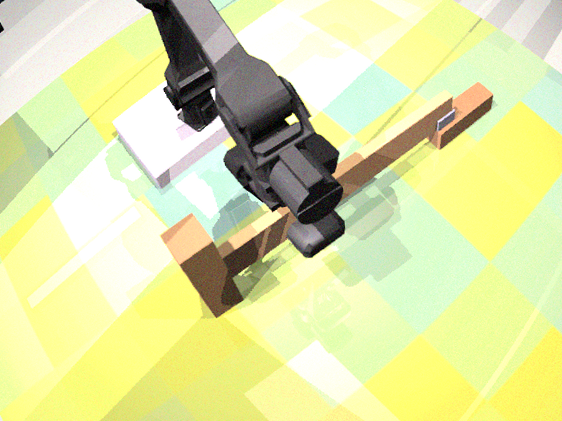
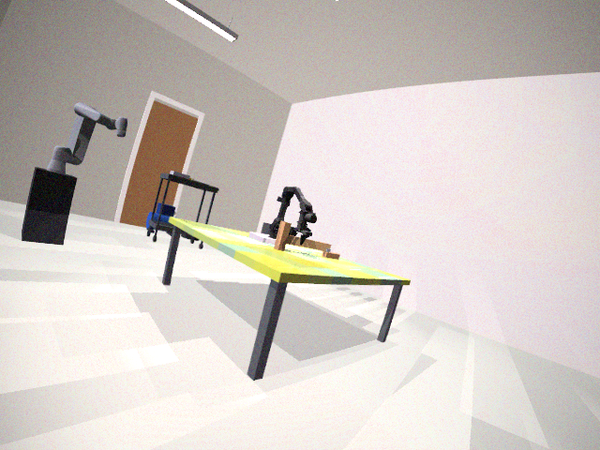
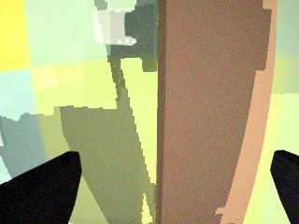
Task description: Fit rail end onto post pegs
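Observation:
The long wooden rail [image 1: 398, 138] [image 2: 312, 245] [image 3: 212, 112] runs from the bracket [image 1: 445, 119] on the low footboard block [image 1: 470, 105] to the short wooden post [image 1: 196, 259] [image 2: 282, 236]. Its near end is raised off the table and meets the post's face; no pegs show between them. The rail looks level. My gripper [image 3: 181, 163] [image 2: 303, 236] is open above the rail near its post end, with a dark fingertip on each side and a gap between each finger and the wood. In the top view the wrist hides the fingers.
The arm stands on a white base plate [image 1: 160, 153] behind the rail. The table [image 2: 291, 273] has dark legs. Far off in the room are another robot arm on a black pedestal [image 2: 48, 203], a cart [image 2: 187, 193] and a door.

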`<state>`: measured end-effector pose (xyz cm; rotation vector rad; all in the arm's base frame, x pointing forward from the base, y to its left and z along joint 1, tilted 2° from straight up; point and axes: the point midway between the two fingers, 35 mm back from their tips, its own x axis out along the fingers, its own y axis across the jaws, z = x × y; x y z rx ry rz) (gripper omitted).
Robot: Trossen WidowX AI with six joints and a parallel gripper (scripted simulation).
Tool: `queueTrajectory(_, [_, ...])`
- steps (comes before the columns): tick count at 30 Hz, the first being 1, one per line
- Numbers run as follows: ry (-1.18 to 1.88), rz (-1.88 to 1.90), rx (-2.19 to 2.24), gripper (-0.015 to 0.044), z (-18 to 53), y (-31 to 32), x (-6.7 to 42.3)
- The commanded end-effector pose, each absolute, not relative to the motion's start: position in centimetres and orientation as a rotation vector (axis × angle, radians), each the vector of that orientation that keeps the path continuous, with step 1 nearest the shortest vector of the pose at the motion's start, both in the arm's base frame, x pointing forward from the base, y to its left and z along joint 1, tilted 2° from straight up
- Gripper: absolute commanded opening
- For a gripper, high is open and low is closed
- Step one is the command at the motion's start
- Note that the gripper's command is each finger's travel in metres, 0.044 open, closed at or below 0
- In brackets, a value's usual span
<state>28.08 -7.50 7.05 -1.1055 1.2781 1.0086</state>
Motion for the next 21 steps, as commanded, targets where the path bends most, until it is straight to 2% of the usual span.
queueTrajectory(1, [1.278, 1.008, -1.106, 0.0440, 7.1, -7.5, 28.1])
queueTrajectory(10, [1.279, 1.006, -1.106, 0.0440, 10.0, -4.4, 28.6])
queueTrajectory(21, [1.279, 1.006, -1.106, 0.0440, 10.0, -4.4, 28.6])
